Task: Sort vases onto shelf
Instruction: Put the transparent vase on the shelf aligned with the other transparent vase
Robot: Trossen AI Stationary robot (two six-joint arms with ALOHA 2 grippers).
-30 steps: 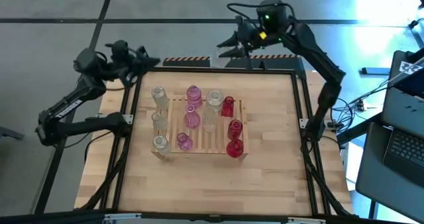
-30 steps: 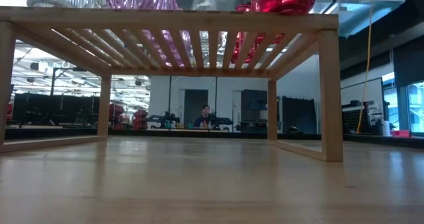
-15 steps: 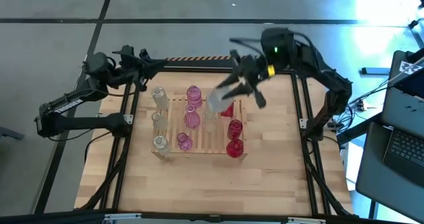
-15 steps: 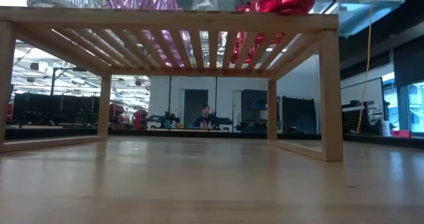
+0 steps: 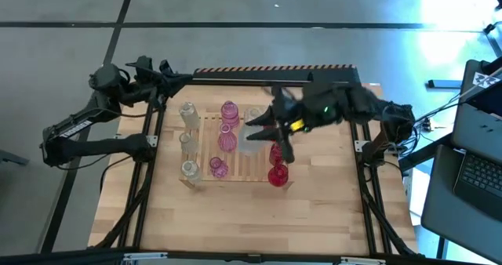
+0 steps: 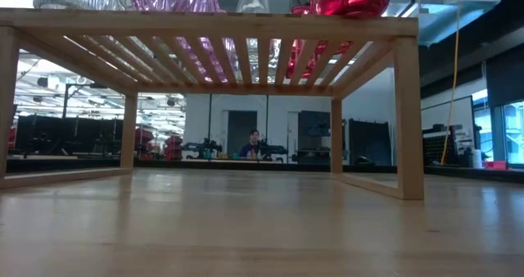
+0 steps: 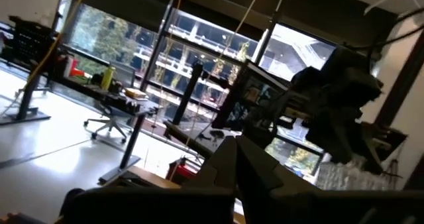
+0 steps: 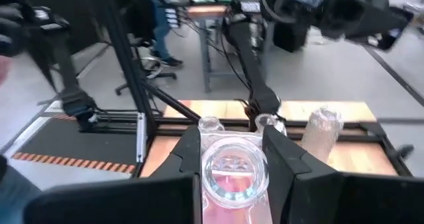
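Note:
The shelf point(image 5: 241, 168), a light slatted wood rack, stands mid-table; the low view looks under its top point(image 6: 213, 20). On it stand clear vases point(image 5: 188, 113) at the left, pink vases point(image 5: 227, 139) in the middle and red vases point(image 5: 277, 176) at the right. My right gripper point(image 5: 259, 128) reaches over the shelf's middle, shut on a clear vase point(image 8: 233, 169). My left gripper point(image 5: 169, 76) hovers shut beyond the table's far left corner, with nothing in it. My right gripper pinches the clear vase just under its open rim point(image 8: 207, 174), one finger point(image 8: 187, 159) on each side. The fingers come from the table's right, slanting a little downward. The vase hangs mouth up over the shelf; whether its base touches the slats I cannot tell.
The shelf's vases stand close together right under and around the held vase. Bare plank tabletop point(image 5: 235, 218) lies on the near side of the shelf. A black frame point(image 5: 358, 139) borders the table. Far behind, in the low view, a person point(image 6: 254, 143) sits.
My right gripper has swung from beyond the table's far edge toward the near side, out over the shelf's middle, rolling as it went. It has stayed shut, and the clear vase has come along with it.

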